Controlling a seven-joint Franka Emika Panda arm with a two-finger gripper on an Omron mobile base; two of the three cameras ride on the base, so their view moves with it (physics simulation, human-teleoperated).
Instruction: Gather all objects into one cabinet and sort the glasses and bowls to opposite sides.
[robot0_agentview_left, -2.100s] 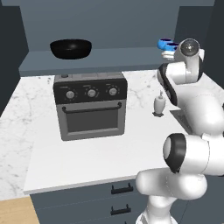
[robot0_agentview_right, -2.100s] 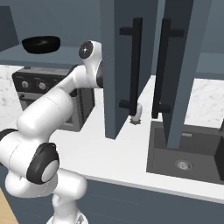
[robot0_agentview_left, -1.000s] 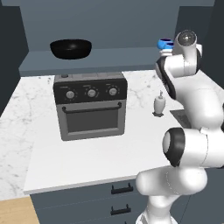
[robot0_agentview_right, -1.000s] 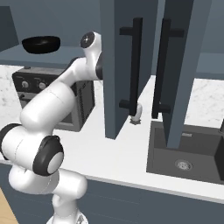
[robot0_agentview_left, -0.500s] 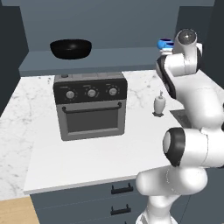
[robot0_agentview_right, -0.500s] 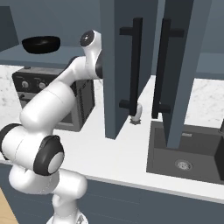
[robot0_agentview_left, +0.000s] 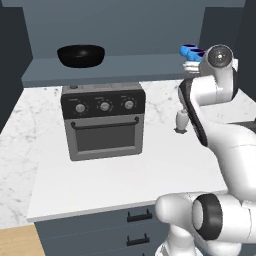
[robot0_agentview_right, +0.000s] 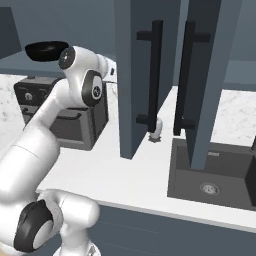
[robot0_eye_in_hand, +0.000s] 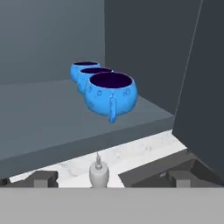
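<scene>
Cups (robot0_eye_in_hand: 110, 92) are sitting in a row near the cabinet shelf's (robot0_eye_in_hand: 52, 122) right front edge; black bowl (robot0_agentview_left: 81, 55) is resting far left. Claw (robot0_eye_in_hand: 109, 177) is hanging back wide open, gripping nothing, above the worktop's (robot0_agentview_left: 105, 175) soap bottle (robot0_eye_in_hand: 99, 173).

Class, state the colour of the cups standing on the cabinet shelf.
Bright blue with dark insides; the cups show best in the hand view.

Grey countertop oven (robot0_agentview_left: 103, 126) with three knobs on white marble counter (robot0_agentview_left: 30, 135), pale soap bottle (robot0_agentview_left: 182, 121) standing upright to its right near the counter's back, dark sink (robot0_agentview_right: 215, 175) set into the counter further right.
</scene>
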